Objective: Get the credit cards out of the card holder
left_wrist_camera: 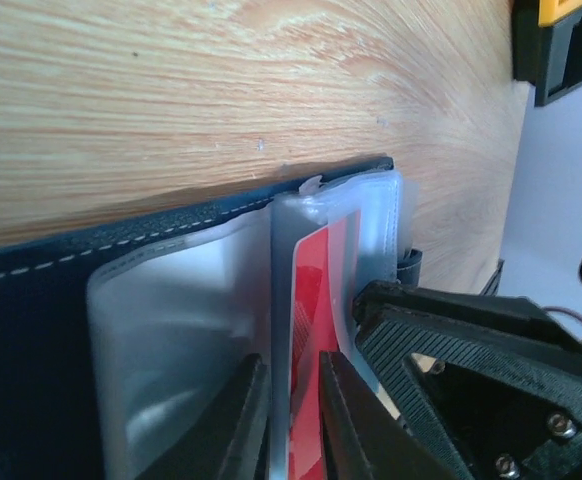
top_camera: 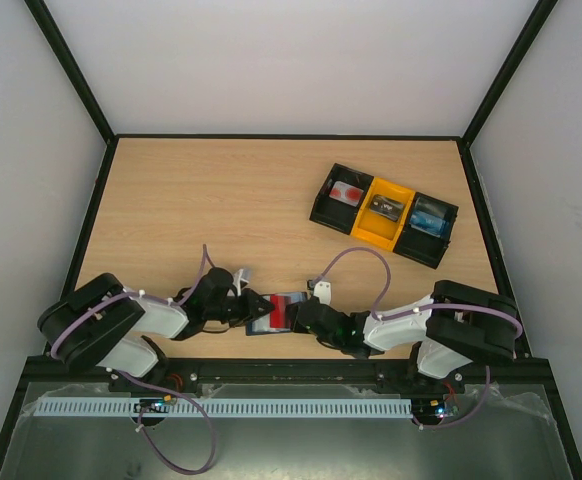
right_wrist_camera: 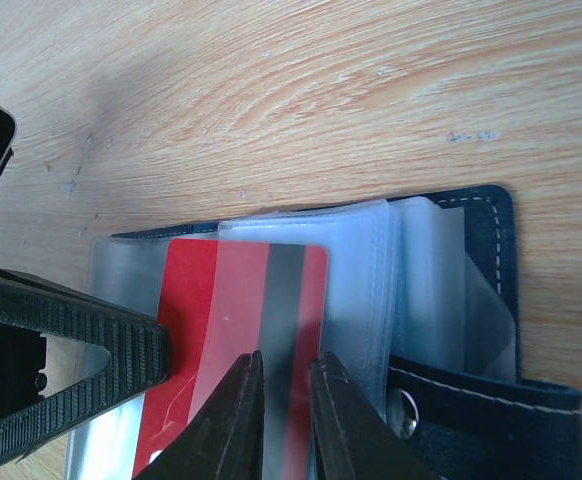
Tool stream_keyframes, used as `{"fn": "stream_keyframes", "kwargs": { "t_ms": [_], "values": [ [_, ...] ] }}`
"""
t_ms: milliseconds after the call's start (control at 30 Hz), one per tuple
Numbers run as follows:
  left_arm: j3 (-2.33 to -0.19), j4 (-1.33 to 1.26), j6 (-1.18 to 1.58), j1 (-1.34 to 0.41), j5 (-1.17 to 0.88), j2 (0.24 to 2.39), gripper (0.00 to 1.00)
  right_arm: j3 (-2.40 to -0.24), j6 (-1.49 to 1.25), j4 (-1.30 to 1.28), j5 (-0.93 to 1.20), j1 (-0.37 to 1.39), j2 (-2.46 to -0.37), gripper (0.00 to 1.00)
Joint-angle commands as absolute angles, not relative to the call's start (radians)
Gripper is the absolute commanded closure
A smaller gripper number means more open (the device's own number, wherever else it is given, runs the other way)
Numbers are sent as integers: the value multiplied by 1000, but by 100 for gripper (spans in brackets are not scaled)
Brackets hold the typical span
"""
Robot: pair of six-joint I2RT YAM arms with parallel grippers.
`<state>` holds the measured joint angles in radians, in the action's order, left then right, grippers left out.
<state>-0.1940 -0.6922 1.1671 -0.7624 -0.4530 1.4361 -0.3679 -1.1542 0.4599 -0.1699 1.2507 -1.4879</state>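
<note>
Left gripper [left_wrist_camera: 293, 420]: jaws narrow, pinching edge of red card [right_wrist_camera: 196, 300]. Right gripper [right_wrist_camera: 286, 400]: jaws narrow astride clear sleeve [right_wrist_camera: 356, 270] of holder [right_wrist_camera: 491, 400]; grip undetermined.

I see a red credit card [right_wrist_camera: 193, 290] with a dark grey stripe in a navy card holder [right_wrist_camera: 501, 425] with pale stitching, on a pale woodgrain table [right_wrist_camera: 271, 100].
</note>
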Motion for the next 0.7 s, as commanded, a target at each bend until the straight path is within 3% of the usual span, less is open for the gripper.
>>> {"fn": "stream_keyframes", "kwargs": {
  "t_ms": [0,100,667],
  "values": [
    [-174,-727,1178,-761,-457,1436,88,-337,-1168,407,-163,1253,-1510,84],
    [-169,-723,1181,-760,-453,1427,97,-335,-1167,410,-163,1253,-1507,84],
    [-178,-596,1131,-759,-399,1296,97,-337,-1173,401,-176,1254,-1476,84]
  ]
}}
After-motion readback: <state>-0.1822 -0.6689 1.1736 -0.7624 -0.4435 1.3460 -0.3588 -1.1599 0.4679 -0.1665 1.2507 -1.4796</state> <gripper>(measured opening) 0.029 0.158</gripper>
